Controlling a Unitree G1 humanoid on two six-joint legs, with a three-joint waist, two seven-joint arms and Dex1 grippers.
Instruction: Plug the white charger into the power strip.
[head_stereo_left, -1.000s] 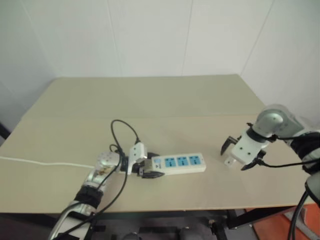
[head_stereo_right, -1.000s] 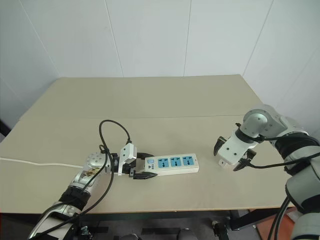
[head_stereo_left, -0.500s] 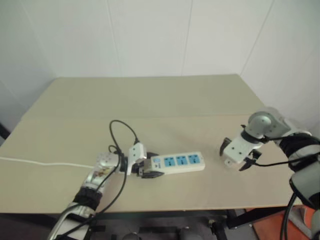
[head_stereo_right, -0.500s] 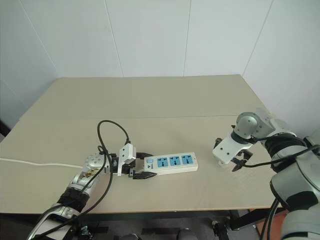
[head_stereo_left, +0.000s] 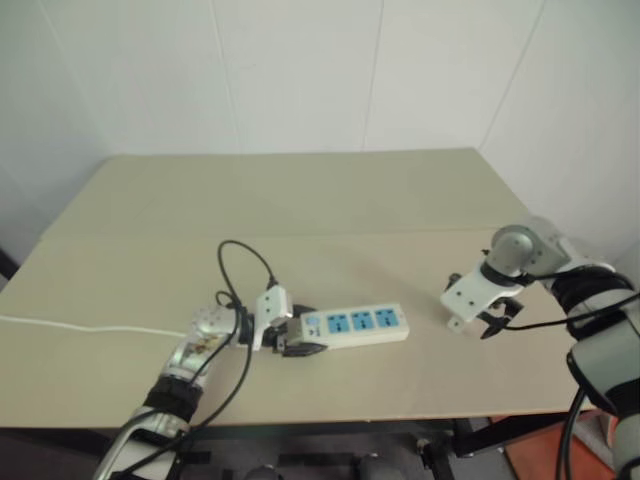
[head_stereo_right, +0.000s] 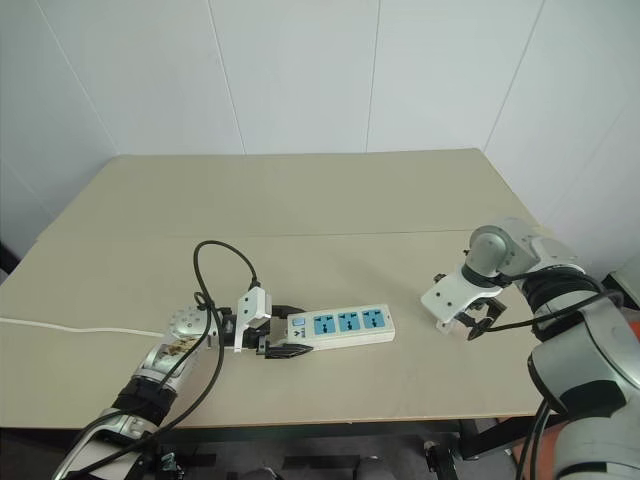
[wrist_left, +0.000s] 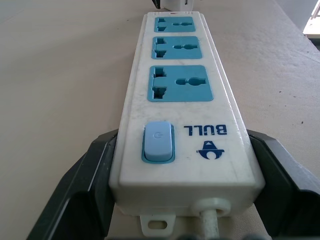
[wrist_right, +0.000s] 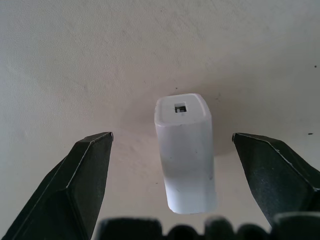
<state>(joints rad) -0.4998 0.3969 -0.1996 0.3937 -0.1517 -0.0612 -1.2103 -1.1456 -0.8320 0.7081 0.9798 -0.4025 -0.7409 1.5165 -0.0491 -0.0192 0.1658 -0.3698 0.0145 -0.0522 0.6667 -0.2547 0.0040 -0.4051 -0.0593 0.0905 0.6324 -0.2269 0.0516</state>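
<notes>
Looking down from the head, the power strip (head_stereo_right: 340, 325) lies mid-counter (head_stereo_right: 300, 200), its switch end clamped in the left end effector (head_stereo_right: 268, 335); compared with a second ago, the right end effector (head_stereo_right: 462, 318) has rolled and dipped lower. Left wrist: stiff plastic bar, pinched at both sides. Right wrist: fingers (wrist_right: 75, 185) gape wide, empty, straddling the upright white charger (wrist_right: 186, 150). Light, rigid, probably slick; best gripped across its flat sides.
</notes>
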